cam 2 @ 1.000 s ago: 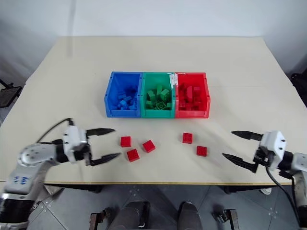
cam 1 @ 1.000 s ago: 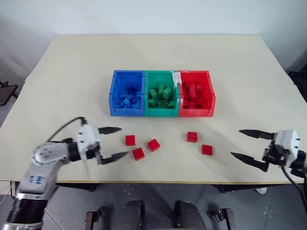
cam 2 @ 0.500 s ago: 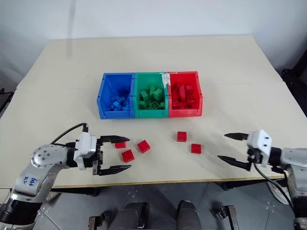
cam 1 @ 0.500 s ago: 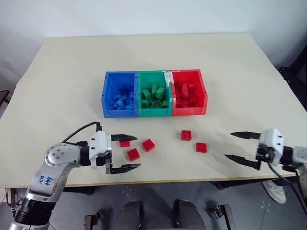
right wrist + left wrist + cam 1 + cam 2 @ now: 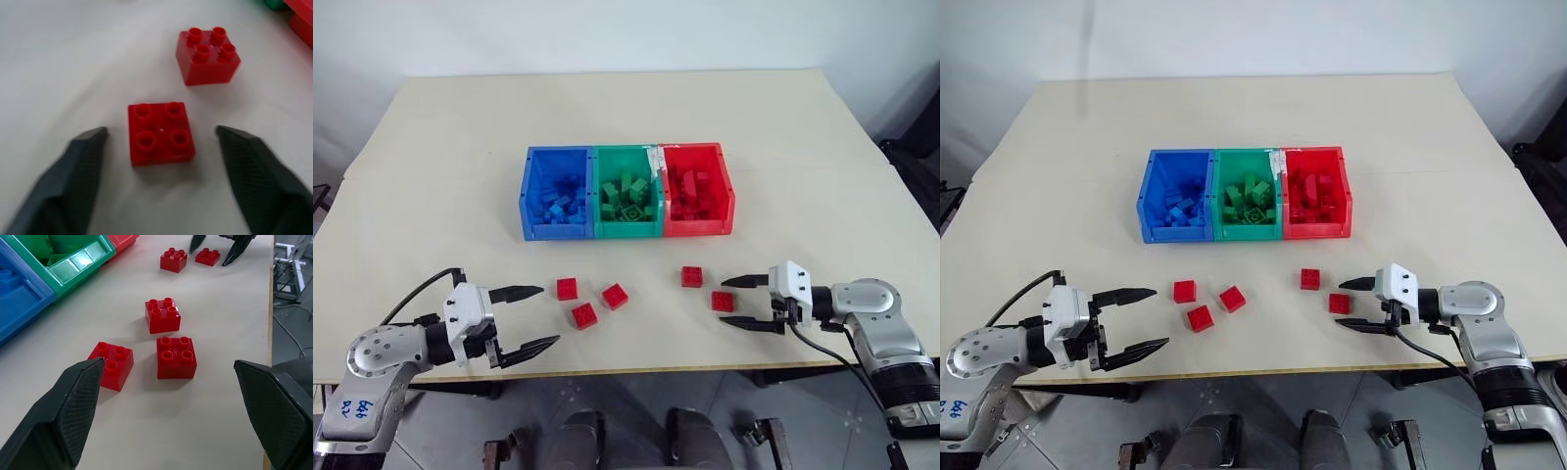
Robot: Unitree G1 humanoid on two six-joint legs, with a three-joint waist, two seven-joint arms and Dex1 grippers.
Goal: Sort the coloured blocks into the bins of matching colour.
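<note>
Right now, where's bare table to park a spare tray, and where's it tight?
Free: the wide table stretch behind the bins, plus both flanks beside them. Crowded: the front strip, where five red blocks lie, three ahead of the open left tool and two near the right tool, whose fingers straddle the nearer block.

Blue handwritten marks on left forearm (image 5: 354,409), illegible

Beige table (image 5: 607,117) before a pale wall (image 5: 607,29); grey floor (image 5: 626,401) below its front edge; cables (image 5: 293,323) beside it.
</note>
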